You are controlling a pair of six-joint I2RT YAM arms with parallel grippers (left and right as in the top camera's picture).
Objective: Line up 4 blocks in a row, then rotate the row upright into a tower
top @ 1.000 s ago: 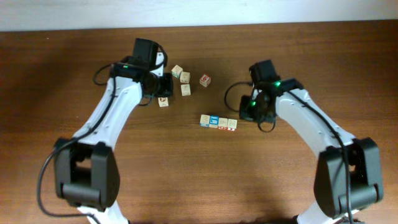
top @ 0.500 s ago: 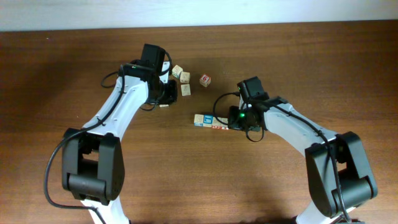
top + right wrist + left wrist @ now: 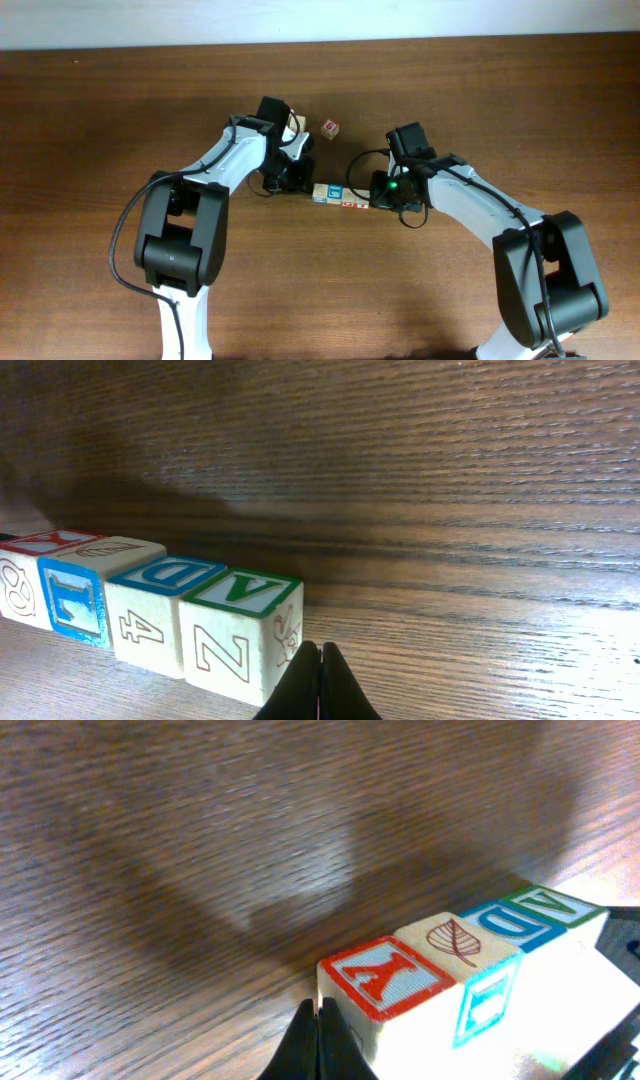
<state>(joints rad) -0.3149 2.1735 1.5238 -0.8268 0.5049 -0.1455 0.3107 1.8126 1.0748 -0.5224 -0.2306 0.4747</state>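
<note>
Blocks in one row, tops A, leaf, D, A, sides T, 4, Z; both jaws closed, empty.

My dark brown wooden counter shows fine grain with a soft sheen. The four pale wooden letter cubes look smooth and matt, their printed faces flat-coloured. My right claw is matt black plastic.

Four pale wooden letter blocks, side by side in one touching row.

Soft even light, glare, blurred foregrounds
</note>
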